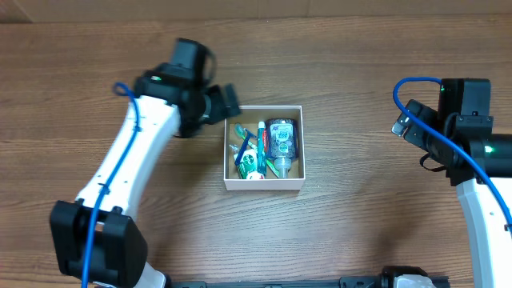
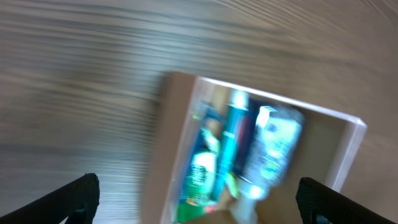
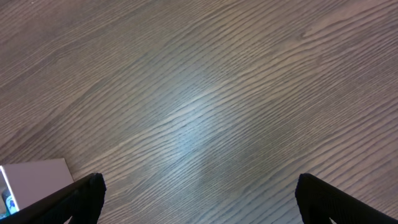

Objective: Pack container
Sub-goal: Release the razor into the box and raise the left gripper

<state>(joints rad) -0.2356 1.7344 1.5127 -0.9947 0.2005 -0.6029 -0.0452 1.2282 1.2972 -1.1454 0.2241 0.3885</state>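
The container (image 1: pixel 264 185), a small white-walled cardboard box with a brown inside, sits at the table's middle. It holds a green-and-white packet, a blue-green tube (image 1: pixel 262 142) and a clear bottle with a dark label (image 1: pixel 282 139). My left gripper (image 1: pixel 226 102) is open and empty, just off the box's upper left corner. The left wrist view is blurred and shows the box (image 2: pixel 348 140) and its contents between the spread fingers (image 2: pixel 198 200). My right gripper (image 1: pixel 406 122) is open and empty, far right of the box; its wrist view (image 3: pixel 198 198) shows bare wood and a box corner (image 3: pixel 37 177).
The wooden table (image 1: pixel 360 232) surrounds the box. The left arm (image 1: pixel 132 156) crosses the left side and the right arm (image 1: pixel 480 172) stands at the right edge.
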